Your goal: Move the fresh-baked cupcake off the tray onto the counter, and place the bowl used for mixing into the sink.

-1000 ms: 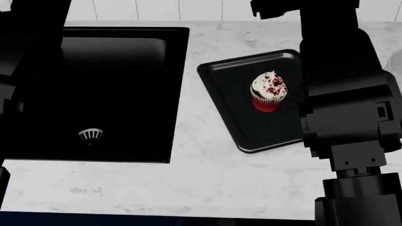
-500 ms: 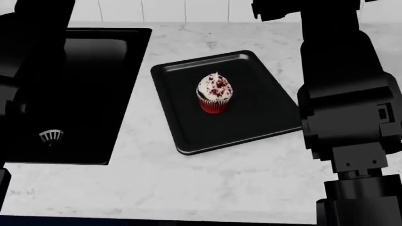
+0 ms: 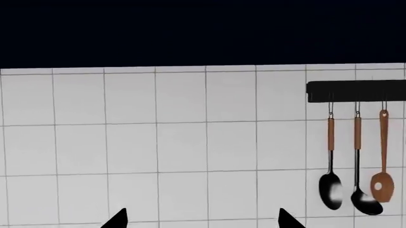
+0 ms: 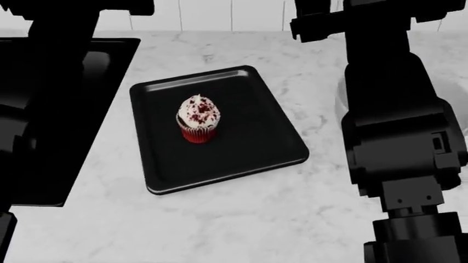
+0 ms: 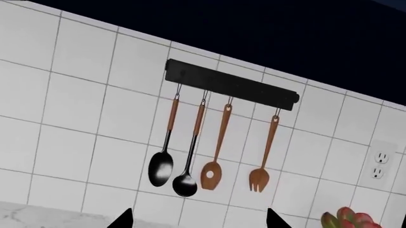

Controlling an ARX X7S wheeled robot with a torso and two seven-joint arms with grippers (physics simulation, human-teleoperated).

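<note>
White-grey marble worktop (image 4: 241, 219) is carrying your flat black baking tray (image 4: 256, 148), with the white-frosted cupcake in its red liner (image 4: 198, 125) sitting upright on it. Both your grippers, left (image 3: 201, 219) and right (image 5: 197, 219), are standing released, fingertips apart, holding nothing, facing the tiled wall (image 3: 159, 142) with both arms raised.

White square wall tiles (image 3: 159, 147) with thin grey grout behind the worktop, under a dark navy band (image 3: 203, 31). Black utensil rail (image 5: 231, 84) fixed to the tiles, carrying four hanging tools: black spoon (image 5: 161, 168) and black ladle (image 5: 184, 184) with copper-brown handles, slotted wooden spatula (image 5: 212, 175), wooden fork (image 5: 259, 179). White wall socket (image 5: 379, 164) near the rail. Red-green plant (image 5: 345, 219) peeking in below the socket. Even, shadowless light.
</note>
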